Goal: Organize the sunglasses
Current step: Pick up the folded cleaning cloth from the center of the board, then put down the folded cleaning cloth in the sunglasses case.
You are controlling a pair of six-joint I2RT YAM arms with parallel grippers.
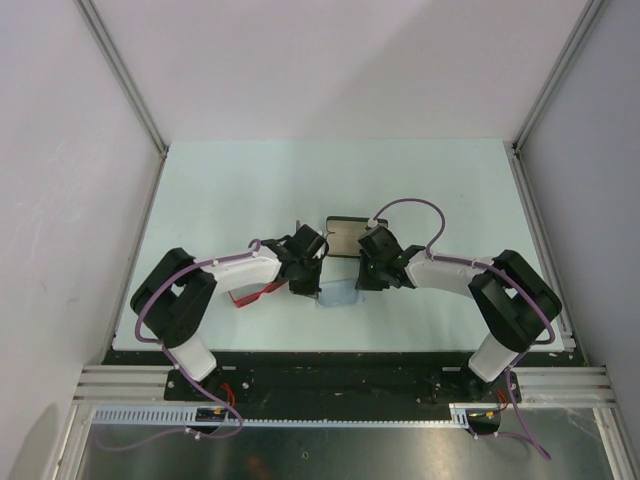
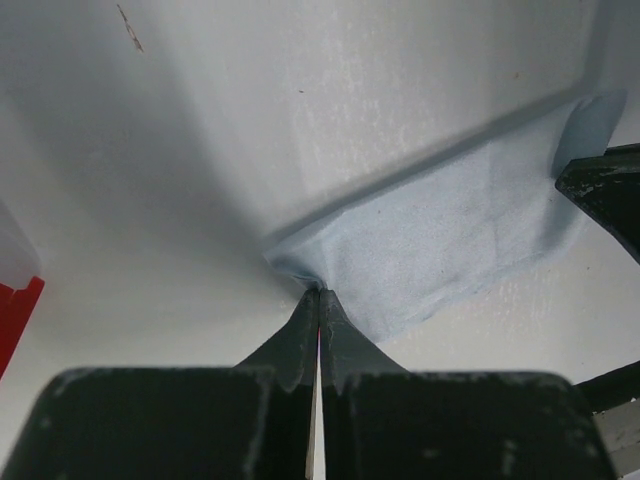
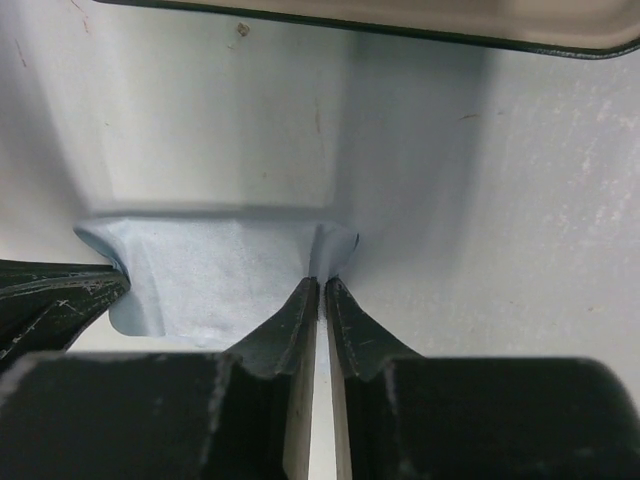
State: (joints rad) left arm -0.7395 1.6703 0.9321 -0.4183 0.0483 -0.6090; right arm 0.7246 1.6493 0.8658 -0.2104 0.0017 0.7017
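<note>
From above, the left end effector [image 1: 306, 278] and the right end effector [image 1: 365, 272] meet near the middle of the pale green desk [image 1: 220, 190], both tipped down over a pale blue cloth [image 1: 337, 296]. Their tips are too small and dark here to tell how they stand. The red sunglasses [image 1: 256, 292] lie on the desk just left of the cloth, largely hidden under the left forearm, so only part of the frame shows. A dark-rimmed rectangular case [image 1: 346, 234] with a paler inside lies just behind the two end effectors, its near edge partly covered by the right one. In the left wrist view the black fingers [image 2: 292, 345] are pressed together and pinch one corner of the soft, matte cloth, which puckers at the grip and spreads away flat. A red sliver of the sunglasses is cut off at the left edge, and the other end effector's scuffed black tip enters at the right edge, at the cloth's far corner. In the right wrist view the fingers [image 3: 352, 335] are closed, but for a hairline gap, on another cloth corner. The fabric lies flat between the two grips, and the case's rounded dark rim is cut off along the top.
</note>
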